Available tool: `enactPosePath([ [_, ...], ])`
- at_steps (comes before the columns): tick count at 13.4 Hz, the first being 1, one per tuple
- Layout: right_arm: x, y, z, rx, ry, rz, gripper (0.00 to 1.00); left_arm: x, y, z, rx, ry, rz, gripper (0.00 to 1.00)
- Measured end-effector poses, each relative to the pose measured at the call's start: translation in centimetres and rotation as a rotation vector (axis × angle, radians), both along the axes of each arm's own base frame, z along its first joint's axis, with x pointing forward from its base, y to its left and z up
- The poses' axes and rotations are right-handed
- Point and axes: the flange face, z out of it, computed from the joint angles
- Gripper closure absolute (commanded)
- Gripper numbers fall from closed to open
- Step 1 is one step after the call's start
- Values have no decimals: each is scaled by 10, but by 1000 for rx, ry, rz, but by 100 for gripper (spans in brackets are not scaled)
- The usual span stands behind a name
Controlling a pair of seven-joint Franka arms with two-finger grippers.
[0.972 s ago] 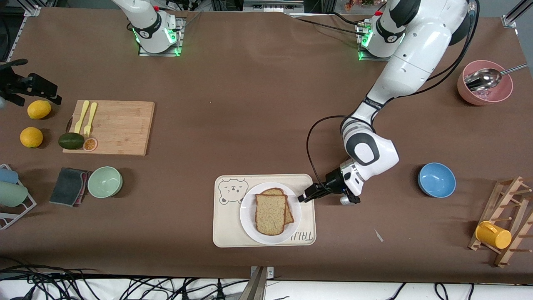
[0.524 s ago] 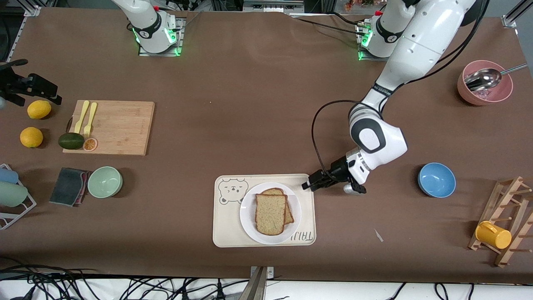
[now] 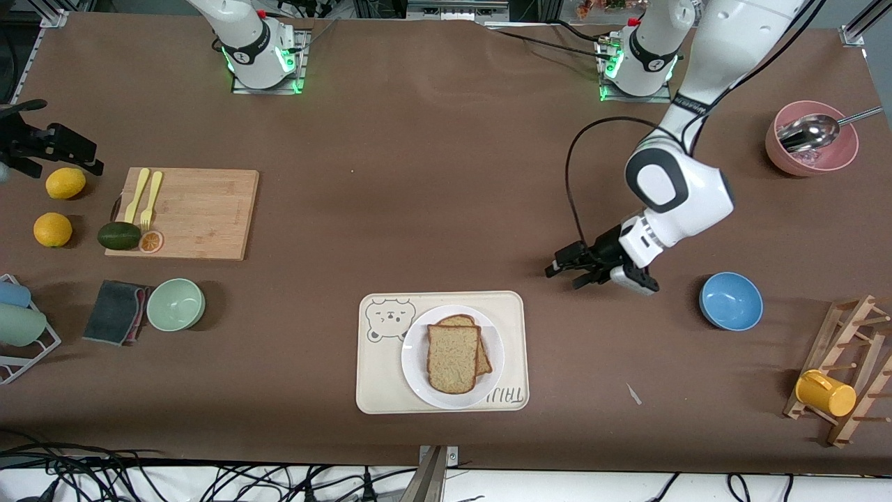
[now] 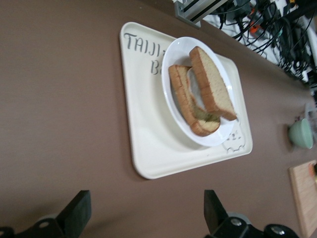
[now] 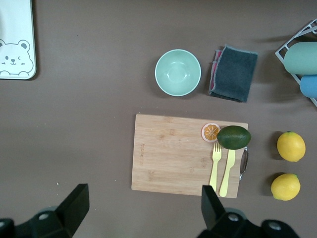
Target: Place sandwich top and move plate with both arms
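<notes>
The sandwich top (image 3: 453,358), a plain brown bread slice, lies on a lower slice on the round white plate (image 3: 417,362). The plate sits on the cream bear-printed tray (image 3: 380,383). In the left wrist view the top slice (image 4: 214,82) leans slightly off the lower slice (image 4: 182,96) on the plate (image 4: 171,94). My left gripper (image 3: 566,274) hangs open and holds nothing, over bare table between the tray and the blue bowl. Its fingers (image 4: 77,212) frame only table. My right gripper (image 3: 63,148) waits open above the table's edge at the right arm's end, near the lemons.
A blue bowl (image 3: 730,300), a pink bowl with a spoon (image 3: 812,143) and a wooden rack with a yellow cup (image 3: 826,392) stand toward the left arm's end. A cutting board (image 5: 173,153) with a fork, a knife and an avocado, a mint bowl (image 5: 178,72) and a grey cloth (image 5: 234,73) lie below the right gripper (image 5: 143,210).
My left gripper has drawn back from the plate's rim toward the left arm's end of the table, and its jaws have spread wide. The bread, plate and right arm have not moved.
</notes>
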Motion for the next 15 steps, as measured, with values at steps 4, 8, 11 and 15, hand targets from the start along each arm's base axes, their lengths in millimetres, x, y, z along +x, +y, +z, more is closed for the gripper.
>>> enactPosePath([
  [4, 0, 0, 0, 0, 0, 0, 0, -16, 50, 18, 119, -21, -77, 0],
  [8, 0, 1, 0, 0, 0, 1, 0, 5, 115, 62, 253, 88, -152, 0],
  [11, 0, 3, 0, -3, 0, 6, 0, 26, 111, 115, 392, 204, -122, 0],
  [15, 0, 4, 1, -14, -1, 12, 0, 19, 108, 181, 436, 280, -38, 0],
])
